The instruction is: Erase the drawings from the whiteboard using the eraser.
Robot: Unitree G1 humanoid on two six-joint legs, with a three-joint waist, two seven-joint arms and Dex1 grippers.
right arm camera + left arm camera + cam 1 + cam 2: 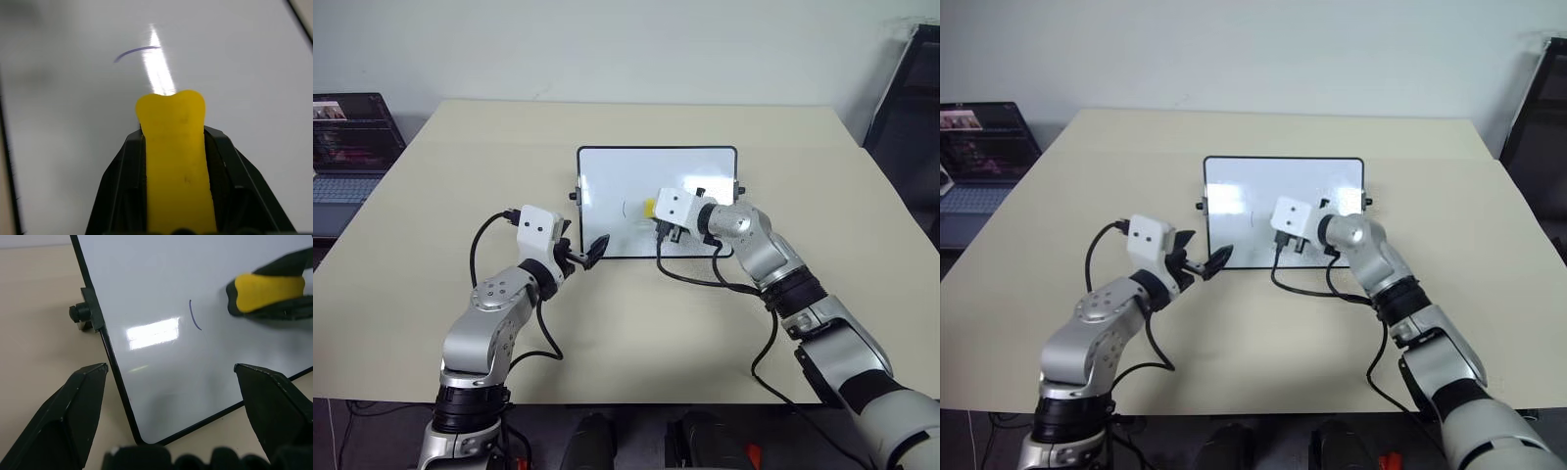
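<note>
Beige table [431,215] against a pale wall, with a laptop [347,162] on a low stand off the robot's left side and a dark rack [911,108] at the far right. Whiteboard [607,186] stands propped up near the table's middle, black frame, small black knob [78,313] on its side edge. Right end effector [171,147] in front of the board's middle, fingers pressed together on the eraser [173,161], yellow block pinched between the two black fingers, its tip sticking out past them. Eraser sits in front of the white surface; whether it touches the board, can't tell. Drawings: one thin dark curved stroke [194,316] visible on the board, just beside the eraser, on the robot's left side of it. Glare patches on the glossy surface. Left end effector [171,377] spread wide, empty, hanging at the board's lower left corner, one finger outside the frame over the table, the other in front of the board's lower edge. Black cables [705,279] trail from both wrists across the table.
</note>
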